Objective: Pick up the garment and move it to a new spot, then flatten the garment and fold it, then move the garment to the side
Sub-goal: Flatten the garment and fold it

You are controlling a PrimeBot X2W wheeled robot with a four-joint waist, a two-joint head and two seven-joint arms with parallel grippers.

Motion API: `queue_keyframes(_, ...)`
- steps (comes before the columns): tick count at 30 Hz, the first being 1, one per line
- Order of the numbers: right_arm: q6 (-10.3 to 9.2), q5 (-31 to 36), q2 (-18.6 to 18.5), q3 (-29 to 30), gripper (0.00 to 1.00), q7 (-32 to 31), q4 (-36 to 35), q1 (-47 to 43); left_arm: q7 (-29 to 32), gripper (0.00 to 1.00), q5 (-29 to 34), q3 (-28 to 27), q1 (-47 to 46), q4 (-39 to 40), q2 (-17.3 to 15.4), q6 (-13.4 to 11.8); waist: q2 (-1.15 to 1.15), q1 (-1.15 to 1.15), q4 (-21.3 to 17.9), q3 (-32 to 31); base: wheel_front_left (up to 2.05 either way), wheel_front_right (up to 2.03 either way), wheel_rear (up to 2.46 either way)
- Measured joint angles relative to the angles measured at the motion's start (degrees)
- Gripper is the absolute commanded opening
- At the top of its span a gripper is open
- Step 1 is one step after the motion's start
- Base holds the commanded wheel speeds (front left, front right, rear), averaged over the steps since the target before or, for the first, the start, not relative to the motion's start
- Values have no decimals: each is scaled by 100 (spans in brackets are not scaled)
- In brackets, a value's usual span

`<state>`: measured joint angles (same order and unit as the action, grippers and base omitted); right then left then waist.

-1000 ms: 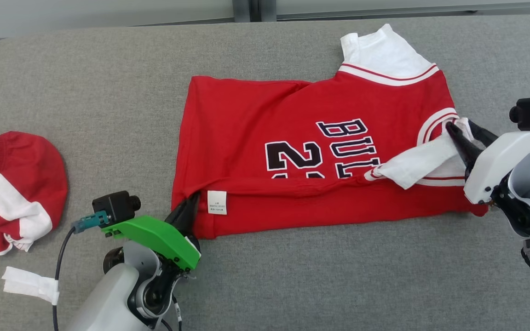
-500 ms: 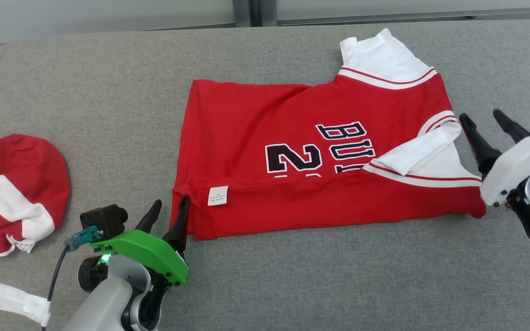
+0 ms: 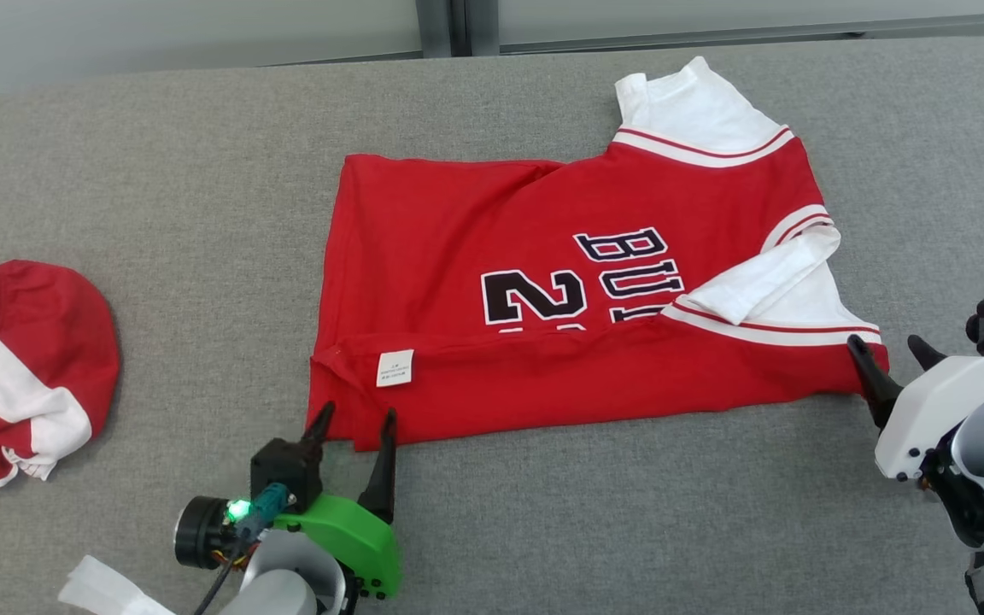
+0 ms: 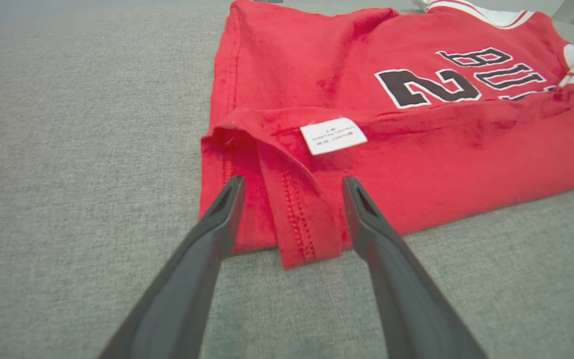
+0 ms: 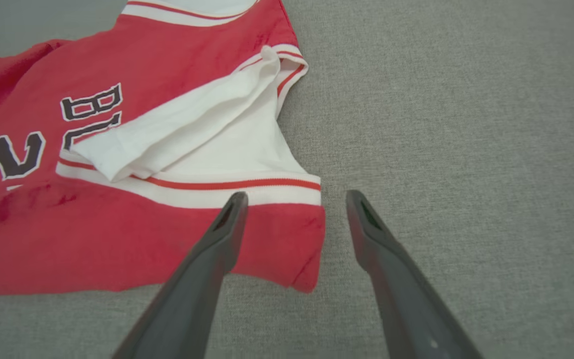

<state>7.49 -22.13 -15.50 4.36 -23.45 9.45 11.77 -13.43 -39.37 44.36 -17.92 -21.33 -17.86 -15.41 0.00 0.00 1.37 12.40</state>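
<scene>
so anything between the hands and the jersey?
Nothing visible. The left hand is open around the jersey's near-left corner, and the right hand is open around its near-right corner.

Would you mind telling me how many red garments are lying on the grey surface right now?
2. The folded jersey lies in the middle of the head view. A crumpled red-and-white garment sits at the far left, partly cut off by the picture's edge, so its full shape is hidden.
</scene>
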Motion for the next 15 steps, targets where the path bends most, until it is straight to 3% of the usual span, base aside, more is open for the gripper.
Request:
queue_keyframes(7,0,448,253,135,100,-18,-9,-97,59,100,359,296,-130,-353,232,-280,0,0,43,13,0,0,0)
queue_keyframes(15,1,856,426,303,100,-99,578,107,103,100,464,358,-285,-1007,396,-527,0,0,53,40,0,0,0)
